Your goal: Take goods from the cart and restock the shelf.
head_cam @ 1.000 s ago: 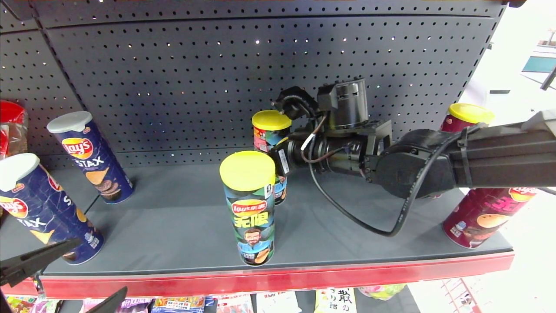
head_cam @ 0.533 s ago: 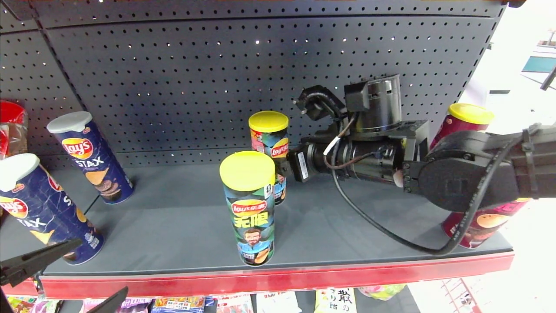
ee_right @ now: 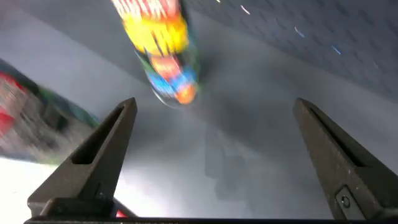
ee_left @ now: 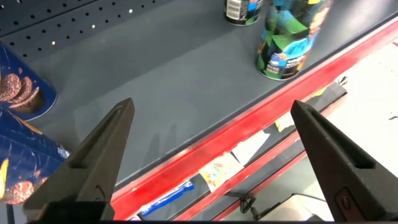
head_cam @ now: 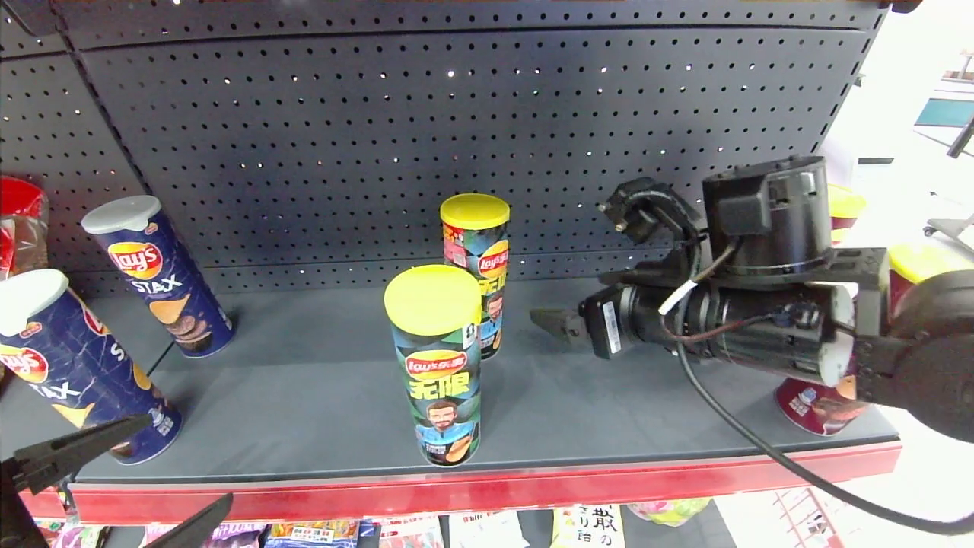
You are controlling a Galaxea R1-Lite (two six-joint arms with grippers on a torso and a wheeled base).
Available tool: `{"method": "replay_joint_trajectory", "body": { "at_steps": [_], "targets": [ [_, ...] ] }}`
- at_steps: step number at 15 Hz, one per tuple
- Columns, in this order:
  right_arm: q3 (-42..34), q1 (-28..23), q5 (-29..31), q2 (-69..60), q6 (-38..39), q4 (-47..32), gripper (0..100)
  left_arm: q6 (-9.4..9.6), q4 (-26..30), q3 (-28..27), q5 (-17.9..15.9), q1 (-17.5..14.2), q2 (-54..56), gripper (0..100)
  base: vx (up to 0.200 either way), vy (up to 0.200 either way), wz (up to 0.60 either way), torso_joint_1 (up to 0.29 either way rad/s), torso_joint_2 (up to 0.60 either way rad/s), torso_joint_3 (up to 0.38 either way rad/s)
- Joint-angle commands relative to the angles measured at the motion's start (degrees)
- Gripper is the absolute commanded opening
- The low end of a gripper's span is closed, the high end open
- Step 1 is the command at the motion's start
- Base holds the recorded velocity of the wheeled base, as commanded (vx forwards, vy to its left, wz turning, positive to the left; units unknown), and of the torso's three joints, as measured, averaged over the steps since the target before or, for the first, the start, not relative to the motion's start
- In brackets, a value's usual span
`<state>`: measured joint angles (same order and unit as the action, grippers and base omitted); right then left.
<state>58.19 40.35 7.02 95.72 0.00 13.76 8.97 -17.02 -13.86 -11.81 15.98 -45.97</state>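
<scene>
The rear yellow-lidded chip can (head_cam: 475, 270) stands upright on the grey shelf (head_cam: 304, 380), close to the perforated back panel (head_cam: 380, 137). Just in front and a little to the robot's left of it in line stands the matching front can (head_cam: 437, 365), which sits nearer the red shelf lip (head_cam: 487, 487). The right hand (head_cam: 552, 323) lies level over the shelf to the robot's right of that rear can. Its long axis runs sideways across the shelf and points at the can's lower body, with a clear strip of bare shelf between fingertips and can. In the right wrist view the hand (ee_right: 214, 162) has its fingers spread wide with nothing between them, and the can (ee_right: 165, 50) stands farther off, beyond the gap. The can looks to be placed and free of the hand. The relation that matters for the next move is therefore that gap. The can's axis is vertical and the hand's is horizontal, so a straight pull to the right along the hand's own line should clear it without brushing either yellow lid. The left hand (head_cam: 129, 487), fingers also apart and empty, hangs low in front of the shelf lip near the blue cans (head_cam: 76, 365). It is well apart from the yellow-lidded pair, so the right hand is the nearer one.
</scene>
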Motion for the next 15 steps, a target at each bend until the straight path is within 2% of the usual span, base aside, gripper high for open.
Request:
{"method": "replay_joint_trajectory", "body": {
  "at_steps": [1, 3, 6, 8, 9, 12, 15],
  "targets": [
    [-8.35, -0.27, 2.21, -8.97, 1.32, 0.04, 100, -0.01, -0.12, -1.52, 0.91, -0.07, -4.48, 100, 0.000, 0.000, 0.00, 0.000, 0.00, 0.000],
    [-19.60, -0.10, 2.21, -21.37, 1.58, 2.32, 100, -0.10, -1.18, -2.49, 3.11, -0.07, -10.63, 100, 0.000, 0.000, 0.00, 0.000, 0.00, 0.000],
    [-29.62, -0.27, 3.26, -36.75, -0.70, 4.17, 100, -0.53, -5.22, -2.31, 2.67, 0.37, -18.01, 100, 0.000, 0.000, 0.00, 0.000, 0.00, 0.000],
    [-34.81, -0.54, 6.51, -45.18, -0.79, 3.38, 100, -2.20, -9.35, -2.49, 2.58, 1.77, -23.99, 100, 0.000, 0.000, 0.00, 0.000, 0.00, 0.000],
    [-36.13, -0.62, 8.80, -48.70, -0.70, 2.58, 100, -2.91, -11.46, -2.75, 2.67, 2.91, -27.07, 100, 0.000, 0.000, 0.00, 0.000, 0.00, 0.000],
    [-36.13, -1.59, 11.26, -56.61, -0.70, -3.92, 100, -2.73, -13.39, -4.33, 2.58, 4.94, -33.22, 100, 0.000, 0.000, 0.00, 0.000, 0.00, 0.000],
    [-36.83, -8.36, 11.35, -61.27, -0.44, -6.82, 100, -2.64, -13.39, -6.53, 2.58, 7.05, -36.38, 100, 0.000, 0.000, 0.00, 0.000, 0.00, 0.000]
  ]
}}
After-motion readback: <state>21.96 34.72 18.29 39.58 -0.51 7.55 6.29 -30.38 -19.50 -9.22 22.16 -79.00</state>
